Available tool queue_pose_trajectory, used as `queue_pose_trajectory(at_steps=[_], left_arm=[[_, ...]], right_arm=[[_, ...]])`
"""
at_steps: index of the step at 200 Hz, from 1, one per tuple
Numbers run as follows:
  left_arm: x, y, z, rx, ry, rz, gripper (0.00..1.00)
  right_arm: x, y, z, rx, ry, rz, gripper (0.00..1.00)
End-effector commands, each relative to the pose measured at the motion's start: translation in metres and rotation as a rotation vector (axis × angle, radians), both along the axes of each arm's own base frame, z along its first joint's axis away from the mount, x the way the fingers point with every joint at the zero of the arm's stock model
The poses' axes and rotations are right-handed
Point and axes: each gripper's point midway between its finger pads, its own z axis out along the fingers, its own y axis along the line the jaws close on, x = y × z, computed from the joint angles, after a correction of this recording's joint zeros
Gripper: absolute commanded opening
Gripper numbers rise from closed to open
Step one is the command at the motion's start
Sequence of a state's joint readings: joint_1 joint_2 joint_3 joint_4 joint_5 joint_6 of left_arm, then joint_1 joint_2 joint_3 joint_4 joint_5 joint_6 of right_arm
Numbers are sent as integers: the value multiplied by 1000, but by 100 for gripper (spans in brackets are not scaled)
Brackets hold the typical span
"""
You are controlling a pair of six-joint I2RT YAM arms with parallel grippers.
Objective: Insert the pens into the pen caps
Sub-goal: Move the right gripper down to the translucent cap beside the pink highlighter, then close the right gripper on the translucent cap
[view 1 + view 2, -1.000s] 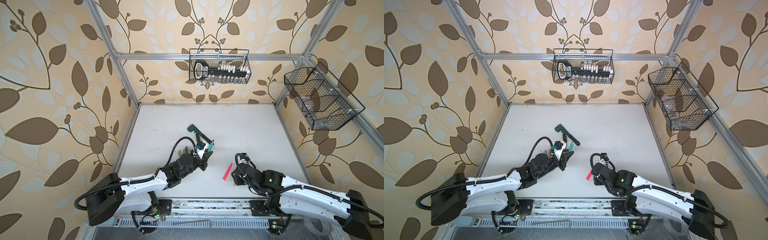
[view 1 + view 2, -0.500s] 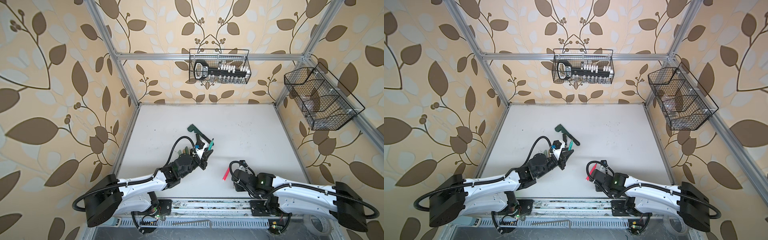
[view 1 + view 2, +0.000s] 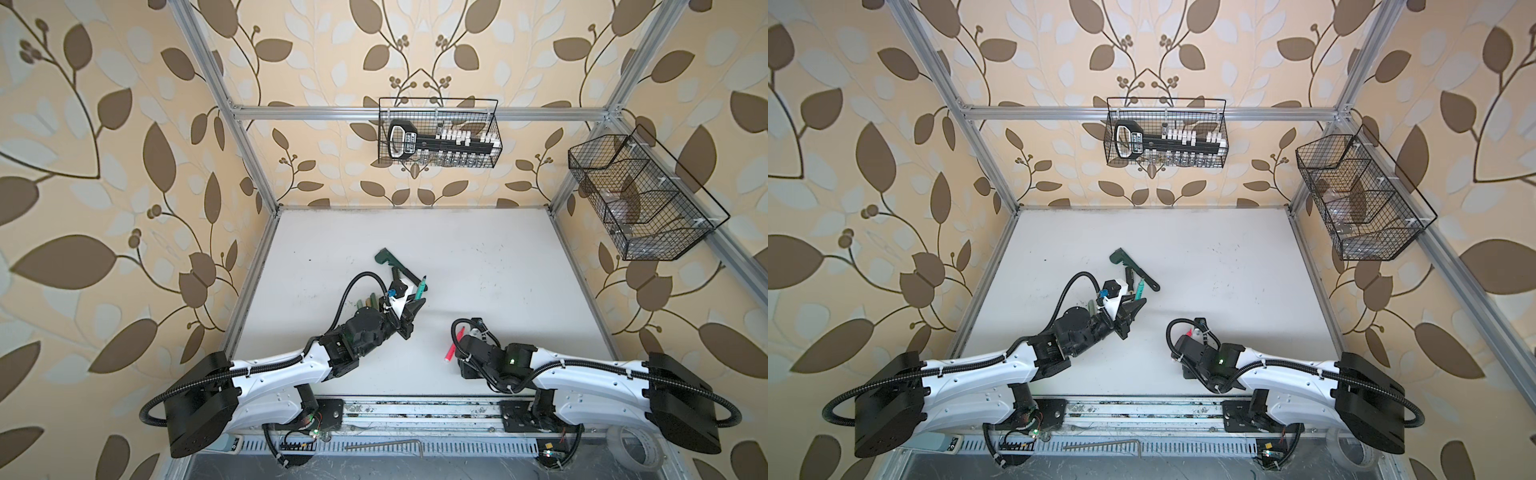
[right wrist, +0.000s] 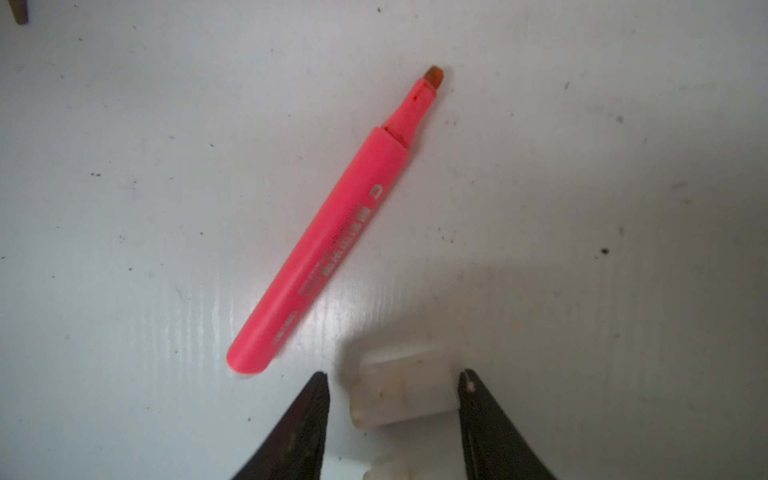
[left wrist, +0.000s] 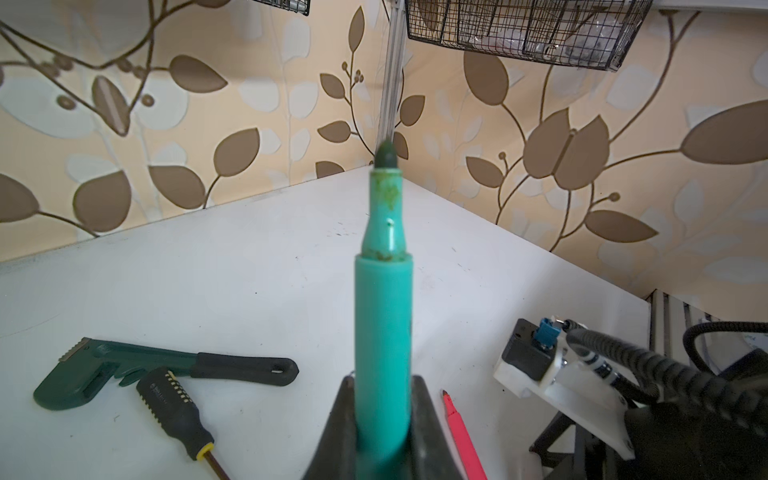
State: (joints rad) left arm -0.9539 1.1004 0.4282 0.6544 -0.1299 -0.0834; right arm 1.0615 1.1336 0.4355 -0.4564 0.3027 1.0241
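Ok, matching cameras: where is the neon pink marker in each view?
In a top view: neon pink plastic marker beside the right arm.
In a top view: pink sliver there.
Left wrist: beside the teal green marker.
Right wrist: beyond the fingers.
Shared: white tabletop.

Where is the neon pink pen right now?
The neon pink pen lies flat on the table, right of centre in a top view, just beside the right claw; a pale cap sits by its rear end.

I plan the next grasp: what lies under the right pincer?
A pale cap lies on the table between the open jaws of the right pincer, beside the pink pen. A second pale piece nearer the wrist is mostly hidden.
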Motion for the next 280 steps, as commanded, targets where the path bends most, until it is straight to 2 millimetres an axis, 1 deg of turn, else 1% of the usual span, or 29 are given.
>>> queue_pose_trajectory(at_steps=[1,55,130,151,175,207,217,249,280], left_arm=[[0,-1,15,-33,-36,-11,0],[0,-3,16,-28,-34,-16,0],[-1,-7,14,-27,-22,-34,0],[-1,-7,14,-27,-21,-34,0],[-1,-7,14,-26,-19,-36,0],[-1,-7,15,-26,-19,-35,0],[-1,-7,15,-25,-18,-36,0],[-2,-8,14,-23,-14,-41,0],[-2,-8,15,-24,-13,-41,0]], right_arm=[[1,-4,-7,-41,18,5,51],[7,-11,-4,-110,-9,0,48],[1,-21,1,-139,-27,-4,47],[-1,-18,2,-127,-28,7,47],[0,-6,2,-98,-27,35,47],[2,2,-3,-106,-18,52,45],[3,3,-4,-118,-17,53,44],[4,5,-6,-145,-14,58,35],[4,1,-5,-166,-21,50,33]])
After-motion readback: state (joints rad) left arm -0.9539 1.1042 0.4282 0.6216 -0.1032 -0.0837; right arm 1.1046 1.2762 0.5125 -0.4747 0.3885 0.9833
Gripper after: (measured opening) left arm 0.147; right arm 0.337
